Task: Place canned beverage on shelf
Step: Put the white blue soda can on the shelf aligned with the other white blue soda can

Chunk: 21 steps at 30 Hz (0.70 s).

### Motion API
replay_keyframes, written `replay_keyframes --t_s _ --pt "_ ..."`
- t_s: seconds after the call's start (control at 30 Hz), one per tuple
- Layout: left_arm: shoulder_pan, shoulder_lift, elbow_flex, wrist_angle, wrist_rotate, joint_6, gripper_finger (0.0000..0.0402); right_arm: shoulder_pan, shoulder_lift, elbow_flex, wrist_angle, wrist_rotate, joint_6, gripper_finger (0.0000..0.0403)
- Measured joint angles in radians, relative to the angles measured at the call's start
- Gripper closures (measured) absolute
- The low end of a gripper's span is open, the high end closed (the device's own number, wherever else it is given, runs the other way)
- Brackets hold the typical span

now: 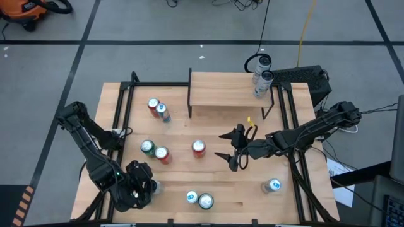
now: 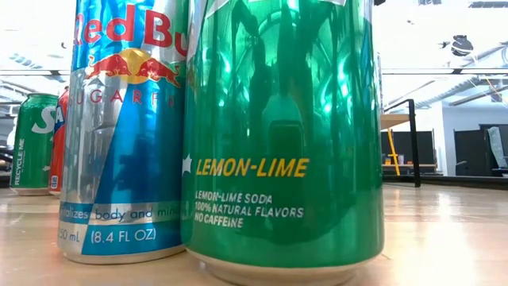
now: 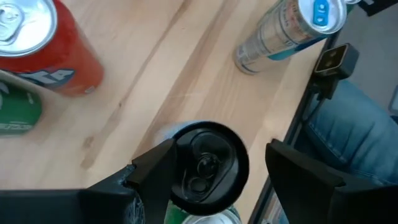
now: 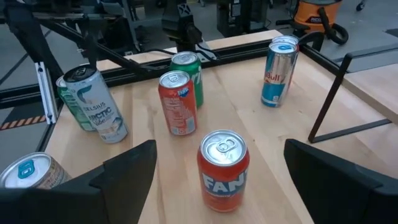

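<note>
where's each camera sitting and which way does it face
High: overhead, straight down on table, shelf, both arms.
Low: table height, behind a green can; no arm shows.
Left wrist: left gripper around a black-topped can.
Right wrist: open right gripper facing the orange can.
Shared: orange can in high view.

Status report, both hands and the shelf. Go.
Left hand over a dark-topped can at table's near left, fingers either side, no grip confirmed. Right hand open, facing an orange can mid-table. Shelf holds two cans at its right end. Path clear.
</note>
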Motion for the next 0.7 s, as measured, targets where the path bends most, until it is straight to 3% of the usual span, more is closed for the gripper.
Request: replay_keyframes --t_s 0.33,0.7 --pt "0.018 -0.003 0.002 -0.039 0.069 0.010 0.0151 0.000 0.000 0.000 0.000 0.000 0.011 0.0062" --pt "0.026 0.010 0.002 -0.013 0.029 0.159 0.0151 0.000 0.000 0.000 -0.001 -0.001 0.008 0.0062"
